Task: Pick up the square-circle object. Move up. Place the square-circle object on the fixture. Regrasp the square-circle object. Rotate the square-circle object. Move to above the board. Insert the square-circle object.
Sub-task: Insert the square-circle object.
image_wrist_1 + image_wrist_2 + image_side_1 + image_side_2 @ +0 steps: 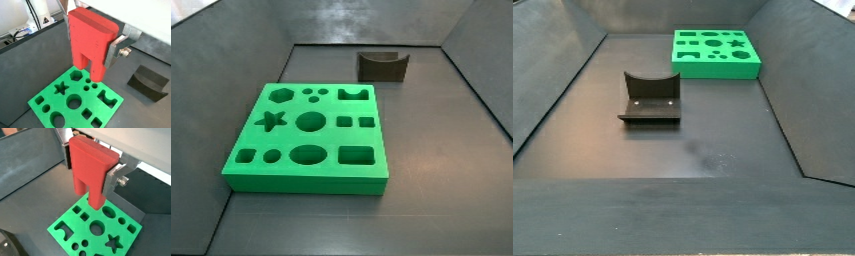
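Claw point(100, 42) first: you can see it in both wrist views, clamped on the square-circle object point(90, 42), with one flat silver finger point(122, 44) pressed against the side of the red piece and the opposite finger mostly hidden behind it. You have the red peg hanging with its narrower end pointing down, its wide blocky part up between the plates. In a wrist view the same grip shows again, claw point(97, 168) closed on the peg point(90, 170), silver plate point(119, 173) along its edge.

Below the peg's lower tip you see the board point(73, 100), bright green, flat on the dark floor, with its star, hexagon, round, square and oval holes open. The tip is held in the air above the board; you cannot tell from these views which hole it is lined up with. The board also shows beneath the peg in a wrist view point(97, 228).

Out to the side you find the fixture point(150, 82), a dark block with a curved notch, apart from the board.

Neither side view catches the claw or the peg. You see only the board point(311, 135) point(716, 52) and the fixture point(382, 65) point(649, 100) on the floor, well apart.
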Tool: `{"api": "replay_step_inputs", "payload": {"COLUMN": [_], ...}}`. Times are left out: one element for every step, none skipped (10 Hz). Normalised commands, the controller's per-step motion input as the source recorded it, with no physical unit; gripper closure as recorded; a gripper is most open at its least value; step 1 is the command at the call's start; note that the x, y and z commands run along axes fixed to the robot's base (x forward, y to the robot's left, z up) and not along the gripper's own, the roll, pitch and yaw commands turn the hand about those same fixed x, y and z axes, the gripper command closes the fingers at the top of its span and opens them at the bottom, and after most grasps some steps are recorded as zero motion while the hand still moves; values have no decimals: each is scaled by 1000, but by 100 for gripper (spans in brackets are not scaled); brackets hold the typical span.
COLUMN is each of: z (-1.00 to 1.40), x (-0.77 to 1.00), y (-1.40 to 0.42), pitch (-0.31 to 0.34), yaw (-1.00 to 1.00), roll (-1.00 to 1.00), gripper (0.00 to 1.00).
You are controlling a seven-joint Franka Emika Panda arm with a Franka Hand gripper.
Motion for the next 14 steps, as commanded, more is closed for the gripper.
{"api": "replay_step_inputs", "payload": {"z": [-543,-706,-706,-831,-1000,-983,-963,-874,-826,-723,-603,-431,-274,-157], "x": [-123,-74,-60,-146,-149,0,0,-74,-277,-340,-566,-683,-717,-609], "y": [-194,-554,-520,-583,-426,-114,-83,-69,-123,-351,-389,-234,-129,-197], "pitch": [0,16,0,0,0,51,36,19,0,-44,-176,-229,-233,-204], "yaw": [0,140,183,251,171,40,9,0,0,0,0,51,114,186], "roll": [0,257,334,281,141,-26,-59,-121,-147,-7,76,27,0,0], "gripper": [100,100,100,100,100,100,100,100,100,100,100,100,100,100]}}
